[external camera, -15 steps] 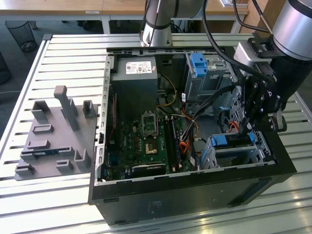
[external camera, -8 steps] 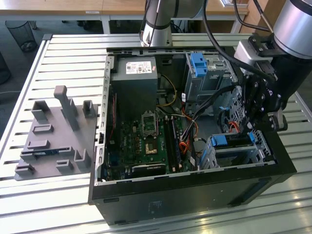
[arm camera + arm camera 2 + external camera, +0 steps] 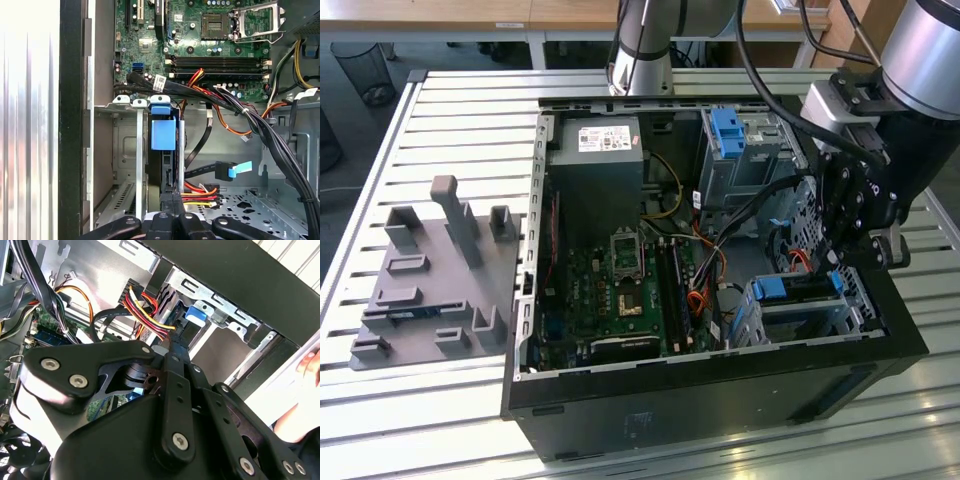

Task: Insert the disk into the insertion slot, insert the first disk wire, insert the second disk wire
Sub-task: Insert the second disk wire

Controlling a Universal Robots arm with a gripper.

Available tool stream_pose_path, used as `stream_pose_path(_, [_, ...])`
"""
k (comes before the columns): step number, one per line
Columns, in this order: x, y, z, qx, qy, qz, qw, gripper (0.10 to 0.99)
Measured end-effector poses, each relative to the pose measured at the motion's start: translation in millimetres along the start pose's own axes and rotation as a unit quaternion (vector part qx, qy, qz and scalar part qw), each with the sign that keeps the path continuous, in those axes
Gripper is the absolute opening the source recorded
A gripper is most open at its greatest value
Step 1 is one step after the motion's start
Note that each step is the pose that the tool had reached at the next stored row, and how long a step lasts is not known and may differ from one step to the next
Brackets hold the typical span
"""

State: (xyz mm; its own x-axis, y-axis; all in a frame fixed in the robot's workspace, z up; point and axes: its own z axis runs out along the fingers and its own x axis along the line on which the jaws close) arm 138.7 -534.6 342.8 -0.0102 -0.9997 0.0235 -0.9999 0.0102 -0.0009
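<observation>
On the exterior view's left, a grey fixture plate (image 3: 430, 290) stands well apart from the work. At centre frame the open computer case (image 3: 720, 375) exposes the motherboard (image 3: 620, 290). At lower right the disk (image 3: 780, 290) sits inside the insertion slot (image 3: 800, 325), blue carrier uppermost. The gripper (image 3: 174, 346) stands over the slot's end toward the exterior view's right. Its fingers are drawn together and, as far as the second wrist view allows, clamped on the black plug of the red-yellow-black disk wire (image 3: 150, 315).

CAUTION: A plug presented off-axis is likely to jam against the disk's port or bend its contacts, and the stiff strands may drag it askew. The blue-tabbed connector (image 3: 227, 171) lies loose nearby and could snag.

NOT VERIFIABLE: The port is hidden behind the fingers, so plug seating cannot be confirmed. The disk is seen edge-on, so its depth in the slot is hard to judge.
</observation>
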Motion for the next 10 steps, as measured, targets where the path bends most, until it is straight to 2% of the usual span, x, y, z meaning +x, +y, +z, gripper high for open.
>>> stream_pose_path(5, [0.0, 2.0, -0.1, 0.0, 0.0, 0.0, 1.0, 0.106])
stream_pose_path(10, [0.1, 7.2, -0.1, 0.0, 0.0, 0.0, 1.0, 0.106])
